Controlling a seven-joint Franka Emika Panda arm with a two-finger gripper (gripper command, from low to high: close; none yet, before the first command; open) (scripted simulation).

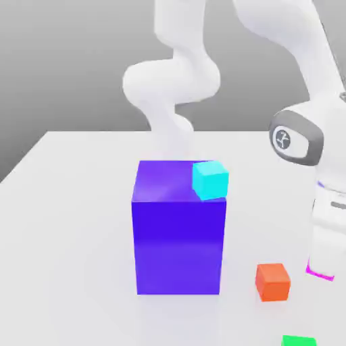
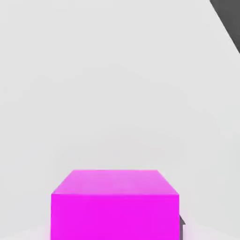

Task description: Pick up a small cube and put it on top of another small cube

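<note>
Gripper (image 1: 322, 263): jaws clamped on pink cube (image 2: 115, 218)
Pink cube: between the fingertips
Orange cube (image 1: 273, 282): near, toward the exterior view's right

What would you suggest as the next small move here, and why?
I'd probably lift the magenta cube gently straight up: it sits at the claw, low beside the orange cube, and isn't yet on another small cube.
</note>
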